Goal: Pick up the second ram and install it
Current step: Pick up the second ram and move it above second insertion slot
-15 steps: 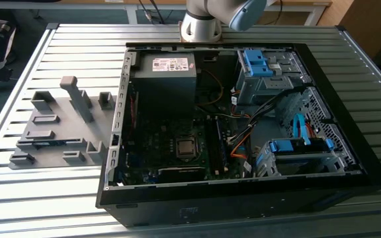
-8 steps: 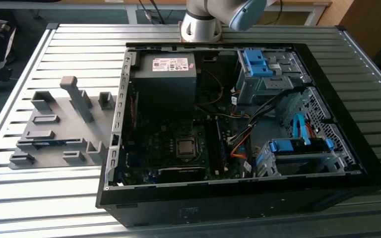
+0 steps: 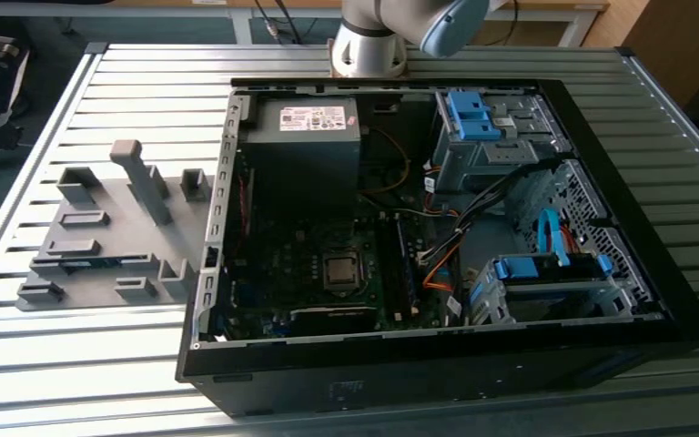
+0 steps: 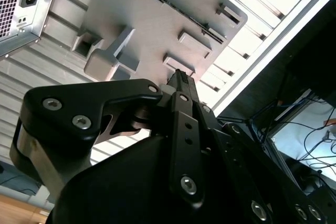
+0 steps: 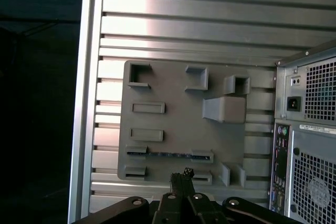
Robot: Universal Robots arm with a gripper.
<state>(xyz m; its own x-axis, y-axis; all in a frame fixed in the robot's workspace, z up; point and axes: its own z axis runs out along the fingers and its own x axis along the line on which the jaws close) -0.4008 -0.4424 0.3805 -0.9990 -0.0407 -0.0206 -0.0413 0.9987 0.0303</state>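
Worktop: a slatted metal worktop [image 3: 143, 91] carries an open case and a grey tray.
Case: the black case [image 3: 386, 373] lies on its side with the panel off, so the board, cables and light-blue bay brackets [image 3: 469, 114] show. Its rear face with the vents and power socket appears in both wrist views [image 5: 310, 129] [image 4: 21, 9].
Tray: the tray [image 3: 95, 241] sits flat just beside the case, on the exterior view's left. It has raised blocks and slots, also seen in the first wrist view [image 5: 178, 129] and the second wrist view [image 4: 136, 14].
Ram: the ram [image 3: 88, 264] stands on edge in a long slot of the tray, at the part of the tray nearest the exterior camera. It shows as a thin blue strip between two end clips in the first wrist view [image 5: 168, 154] and as a dark line in the second [image 4: 189, 19].
Arm: the base [image 3: 368, 41] stands at the far edge of the worktop, behind the case.
Hand: the hand [image 5: 181, 174] [image 4: 180, 77] hangs above the tray, near the ram's slot but clear of it. Its fingers are drawn together with nothing between them.
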